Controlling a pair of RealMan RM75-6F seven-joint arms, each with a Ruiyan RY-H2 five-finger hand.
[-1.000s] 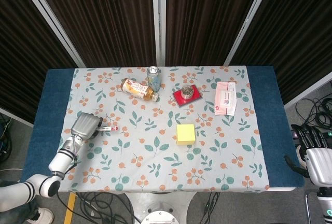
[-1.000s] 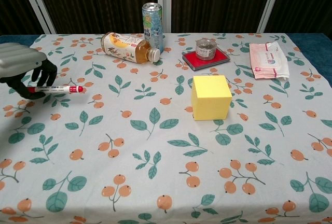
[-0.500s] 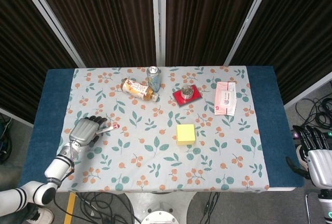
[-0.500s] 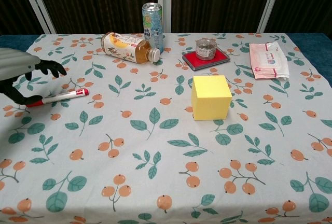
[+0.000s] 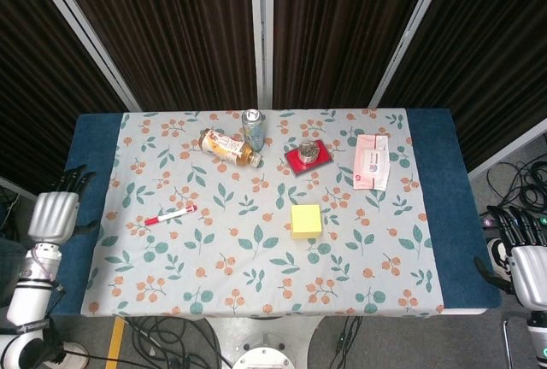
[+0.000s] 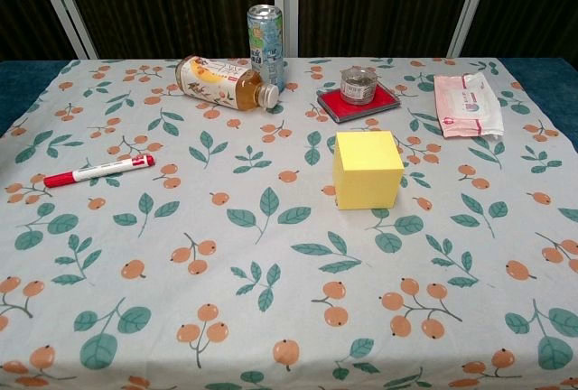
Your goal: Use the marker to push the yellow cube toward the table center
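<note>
The yellow cube [image 5: 306, 220] [image 6: 367, 169] sits on the patterned cloth a little right of the middle. A red-and-white marker [image 5: 170, 214] [image 6: 98, 171] lies flat on the cloth at the left, with nothing touching it. My left hand [image 5: 53, 214] hangs beyond the table's left edge, fingers apart and holding nothing. My right hand [image 5: 524, 258] is off the table's right edge near the front corner, also holding nothing. The chest view shows neither hand.
At the back stand a can [image 5: 252, 129] [image 6: 265, 35], a bottle lying on its side [image 5: 227, 148] [image 6: 223, 81], a small jar on a red tray [image 5: 308, 157] [image 6: 358, 88] and a wipes pack [image 5: 372, 161] [image 6: 467, 104].
My left hand let go of the marker and drew back off the table's left edge. The marker now lies free on the cloth. The cube has not moved.
</note>
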